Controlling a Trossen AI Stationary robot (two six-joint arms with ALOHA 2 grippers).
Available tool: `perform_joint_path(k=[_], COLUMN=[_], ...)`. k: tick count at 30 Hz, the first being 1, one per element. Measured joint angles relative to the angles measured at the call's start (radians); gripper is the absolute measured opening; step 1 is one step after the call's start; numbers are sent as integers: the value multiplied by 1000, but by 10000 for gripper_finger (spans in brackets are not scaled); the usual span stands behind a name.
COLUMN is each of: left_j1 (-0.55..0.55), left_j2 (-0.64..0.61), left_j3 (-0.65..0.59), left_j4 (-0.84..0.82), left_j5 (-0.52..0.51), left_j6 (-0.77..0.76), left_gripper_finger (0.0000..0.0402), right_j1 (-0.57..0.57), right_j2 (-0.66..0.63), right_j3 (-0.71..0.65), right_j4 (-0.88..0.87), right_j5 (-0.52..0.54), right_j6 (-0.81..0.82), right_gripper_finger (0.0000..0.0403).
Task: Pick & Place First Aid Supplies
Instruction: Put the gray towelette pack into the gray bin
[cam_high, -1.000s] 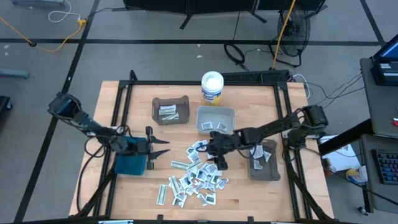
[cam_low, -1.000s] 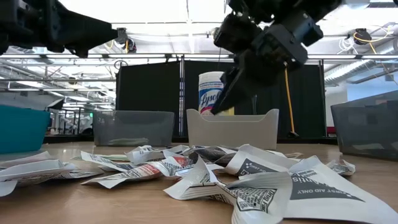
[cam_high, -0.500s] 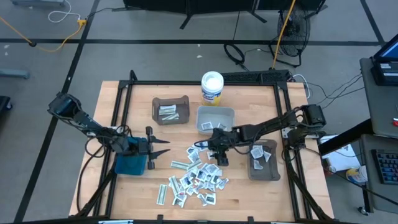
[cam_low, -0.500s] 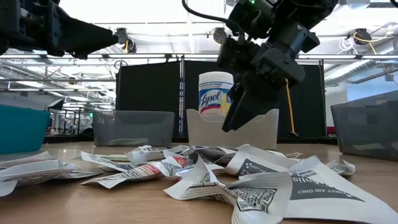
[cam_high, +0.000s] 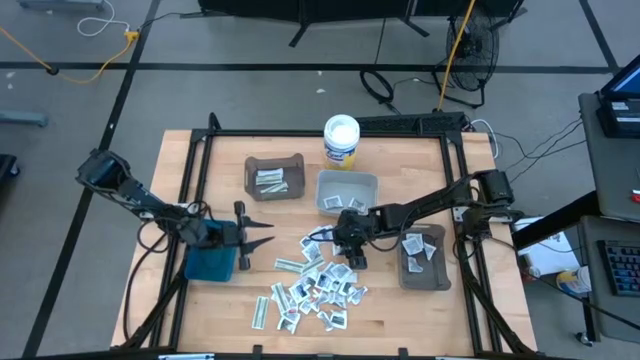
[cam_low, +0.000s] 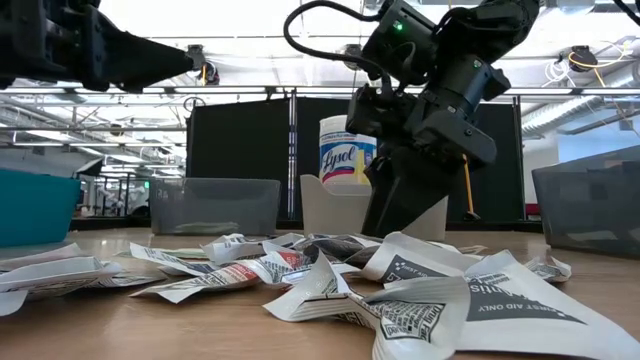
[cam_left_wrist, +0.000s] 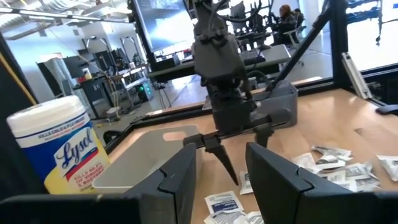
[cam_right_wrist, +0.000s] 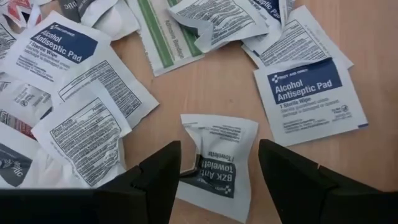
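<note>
On the table: a big pile of small flat white and silvery packets (cam_high: 315, 285) lies loose on the wood.
Already put away: a few packets sit in the dark brown bin (cam_high: 274, 177), the light grey bin (cam_high: 346, 192) and the dark grey bin (cam_high: 421, 256).
Right gripper (cam_right_wrist: 217, 163): low over the pile, fingers apart, holding nothing, one white towelette packet (cam_right_wrist: 219, 162) right between them.
Left gripper (cam_high: 262, 238): waits by the blue bin (cam_high: 210, 264), fingers apart, holding nothing.
Left to do: most of the pile, it seems.
</note>
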Motion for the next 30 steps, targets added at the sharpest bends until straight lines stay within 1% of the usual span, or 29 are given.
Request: perform_joint_path(k=[11,18,20,24,30], left_j1=[14,14,14,14,14], left_j2=[0,0,0,0,0], left_j3=[0,0,0,0,0], left_j4=[-5,-5,-5,-4,-5], left_j5=[0,1,1,1,1], left_j6=[-15,-13,-16,-16,-16], left_gripper_finger=[145,145,145,145,145], right_j1=[33,33,33,33,33], right_j2=[3,-11,-22,-54,-76], right_j3=[-3,-3,-3,-3,-3], right_j4=[-34,-60,-68,-102,-100], right_j5=[-4,-3,11,76,75], right_j6=[-11,-17,-18,-35,-39], right_gripper_finger=[210,210,210,210,210])
